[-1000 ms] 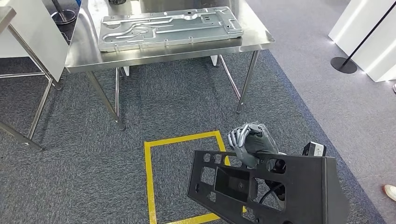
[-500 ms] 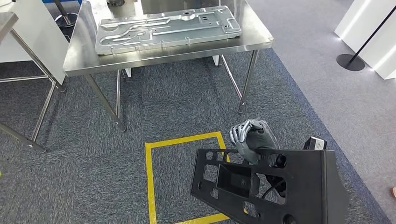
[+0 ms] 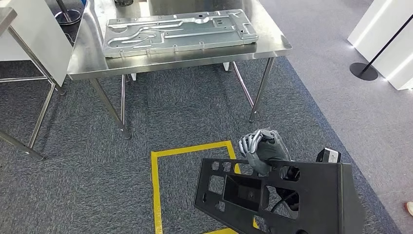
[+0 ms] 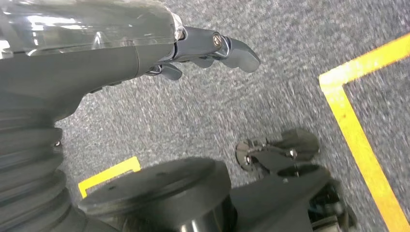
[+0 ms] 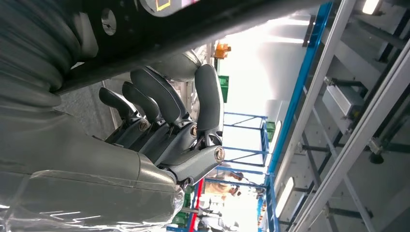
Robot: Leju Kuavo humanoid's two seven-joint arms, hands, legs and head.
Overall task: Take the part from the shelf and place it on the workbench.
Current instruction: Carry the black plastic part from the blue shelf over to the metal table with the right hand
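- Head view: a steel workbench (image 3: 92, 53) stands ahead across grey carpet, its near edge running side to side, with thin legs underneath. A long pressed metal panel (image 3: 178, 31) covers most of its top, leaving a bare strip along the near edge and at the left end.
- Between the robot and the workbench lies open carpet marked with a yellow taped square (image 3: 158, 180). To the right, a black round stand base (image 3: 363, 71) sits on paler floor, well apart from the bench.
- Low in the same view, the right hand (image 3: 260, 148) is raised with its fingers curled above and behind the top edge of the part (image 3: 316, 200).
- The part is a black, flat bracket with several cut-out windows and a folded side wall, carried upright and slightly tilted, well short of the workbench.
- Left wrist view: the left hand (image 4: 145, 53) hangs above the carpet near a yellow tape corner (image 4: 345, 96). Its fingers (image 4: 232, 48) reach out with nothing in them; the hand looks open.
- Right wrist view: the right hand's dark fingers (image 5: 159, 101) are curled beyond the black edge of the part (image 5: 203, 24). Behind them are a blue frame (image 5: 304, 92) and grey rails (image 5: 358, 135).
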